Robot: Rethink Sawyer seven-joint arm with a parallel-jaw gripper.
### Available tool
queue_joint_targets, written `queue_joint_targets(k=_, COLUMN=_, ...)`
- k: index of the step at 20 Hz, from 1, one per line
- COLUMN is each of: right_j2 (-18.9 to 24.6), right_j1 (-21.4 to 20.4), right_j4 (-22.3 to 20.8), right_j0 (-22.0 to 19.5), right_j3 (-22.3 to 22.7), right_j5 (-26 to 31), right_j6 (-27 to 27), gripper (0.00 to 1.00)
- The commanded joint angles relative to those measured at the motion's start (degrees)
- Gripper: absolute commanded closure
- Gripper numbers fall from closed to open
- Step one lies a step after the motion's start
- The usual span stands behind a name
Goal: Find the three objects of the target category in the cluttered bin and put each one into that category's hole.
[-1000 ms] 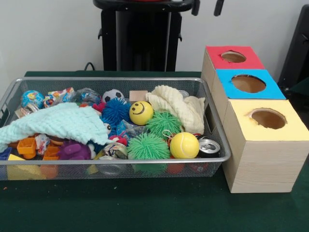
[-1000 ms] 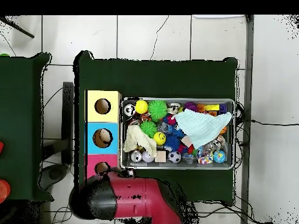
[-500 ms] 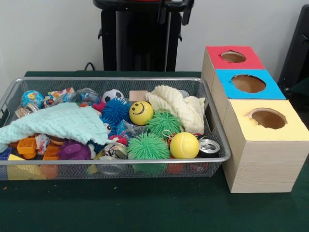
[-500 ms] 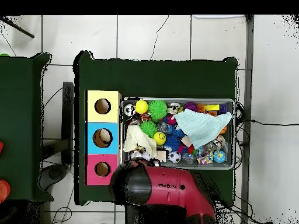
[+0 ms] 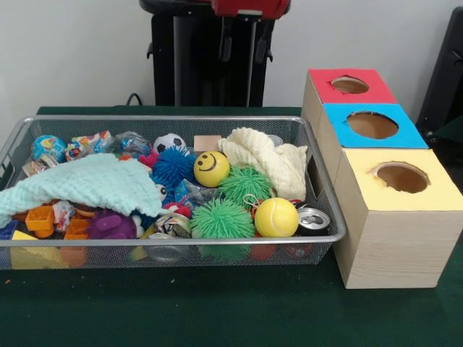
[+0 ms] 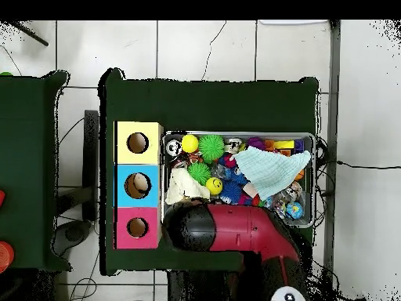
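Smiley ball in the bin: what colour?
Yellow with a black smiley face; the smiley ball shows best in the front view, mid-bin.

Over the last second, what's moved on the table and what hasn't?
Only the arm moved. From above, it swung from beside the red-topped box across over the basket's robot-side edge. From the front, the gripper shifted left along the top edge; nothing gripped. The toys, both towels and three boxes stayed put.
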Motion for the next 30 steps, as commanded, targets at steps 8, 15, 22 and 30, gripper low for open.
queue_joint_targets(k=8, right_j2=7.71, right_j1=7.96, right_j4=-8.86, right_j0=-4.38, right_j3=-6.35, right_j5=-6.21, right_j6=-4.34, gripper=0.0)
queue_joint_targets(k=15, right_j2=8.91, right_j1=10.65, right_j4=-11.07, right_j0=-6.79, right_j3=-8.39, right_j5=-7.3, right_j6=-4.38, gripper=0.0)
queue_joint_targets(k=22, right_j2=9.69, right_j1=12.43, right_j4=-15.53, right_j0=-9.82, right_j3=-9.93, right_j5=-8.92, right_j6=-5.81, gripper=0.0)
queue_joint_targets(k=30, right_j2=12.67, right_j1=14.17, right_j4=-18.1, right_j0=-14.94, right_j3=-9.49, right_j5=-10.1, right_j6=-7.56, gripper=0.0)
